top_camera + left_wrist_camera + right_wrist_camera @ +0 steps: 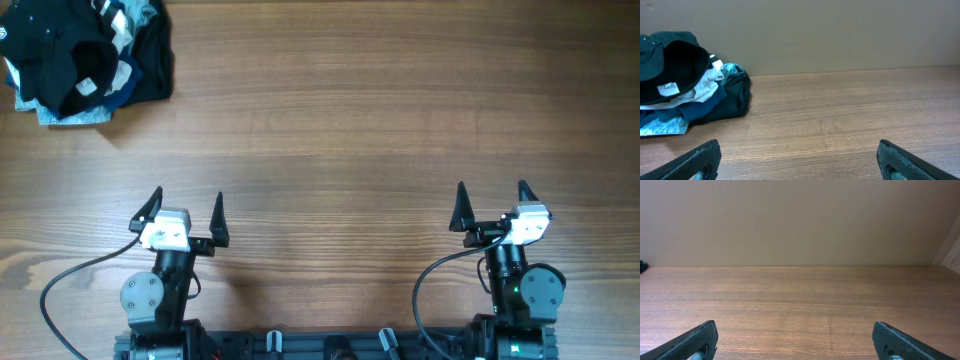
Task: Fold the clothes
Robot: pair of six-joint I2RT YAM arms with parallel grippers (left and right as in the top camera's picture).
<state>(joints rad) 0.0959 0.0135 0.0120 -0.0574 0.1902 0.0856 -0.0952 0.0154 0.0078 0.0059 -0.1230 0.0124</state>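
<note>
The clothes (85, 55) lie in a crumpled heap at the table's far left corner: black fabric on top, with blue, white and light-blue cloth showing underneath. The heap also shows at the left of the left wrist view (685, 82). My left gripper (187, 210) is open and empty near the front edge, well short of the heap, and shows in the left wrist view (799, 160). My right gripper (492, 205) is open and empty at the front right, and shows in the right wrist view (795, 341). No logo or lettering is legible.
The wooden table (350, 120) stretches between the heap and the grippers. A plain wall (790, 220) stands behind the table's far edge. Cables run from both arm bases at the front edge.
</note>
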